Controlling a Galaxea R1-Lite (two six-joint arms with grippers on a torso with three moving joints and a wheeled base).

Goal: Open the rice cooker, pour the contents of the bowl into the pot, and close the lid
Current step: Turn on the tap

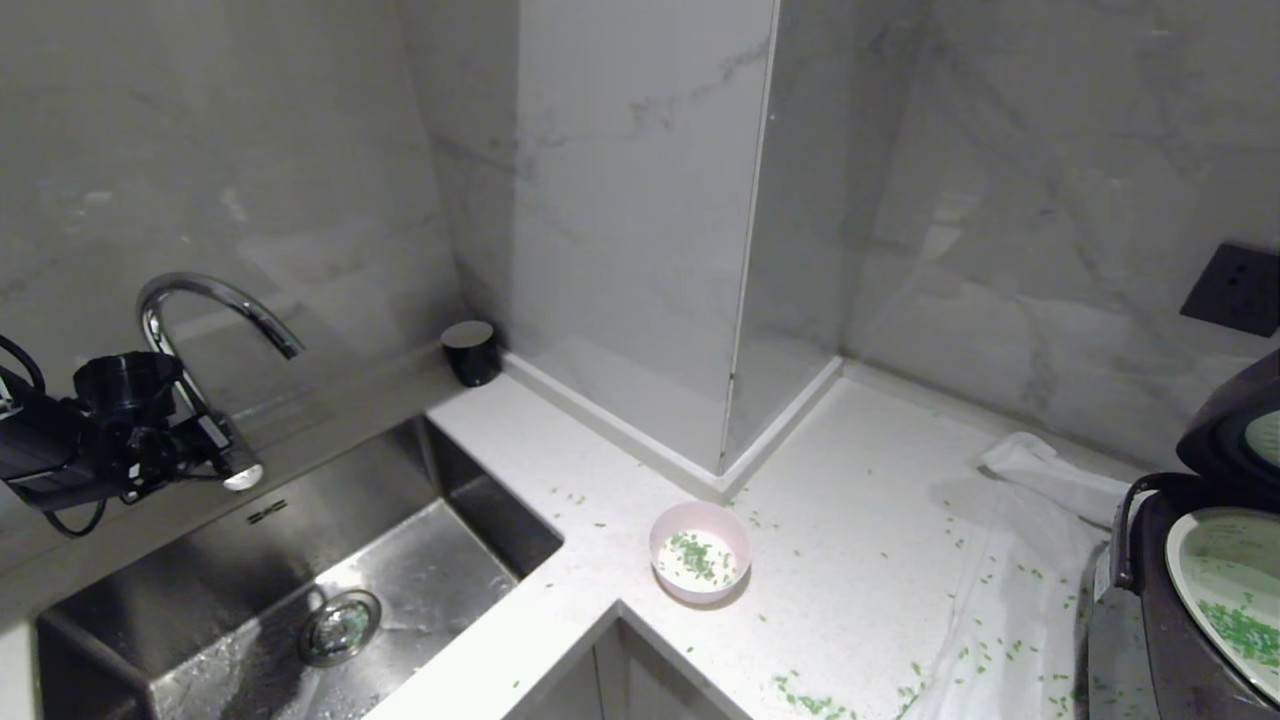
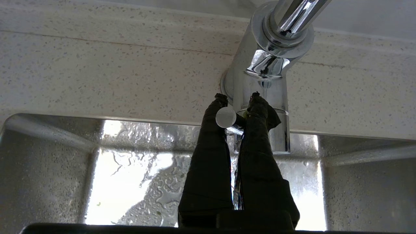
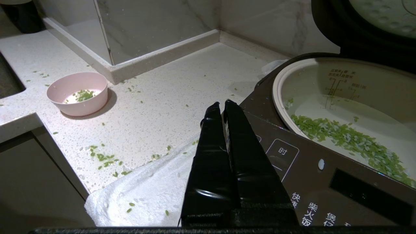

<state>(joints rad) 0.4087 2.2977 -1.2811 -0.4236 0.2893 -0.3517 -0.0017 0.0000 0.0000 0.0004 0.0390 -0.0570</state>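
the robot's matte black left arm (image 1: 95, 440) carries a round, cup-like black housing on top and thin black cables looping off its side. the left gripper (image 2: 237, 100) has two long fingers (image 2: 208, 162) wrapped in wrinkled dark tape. the right gripper (image 3: 221, 105) has two tapering fingers (image 3: 250, 162) wrapped in glossy black film, above a black wrist edge.

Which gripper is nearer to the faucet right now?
The left. The left gripper is shut on the faucet's lever, over the sink. The right gripper hangs shut across the counter, above the rice cooker's front panel.
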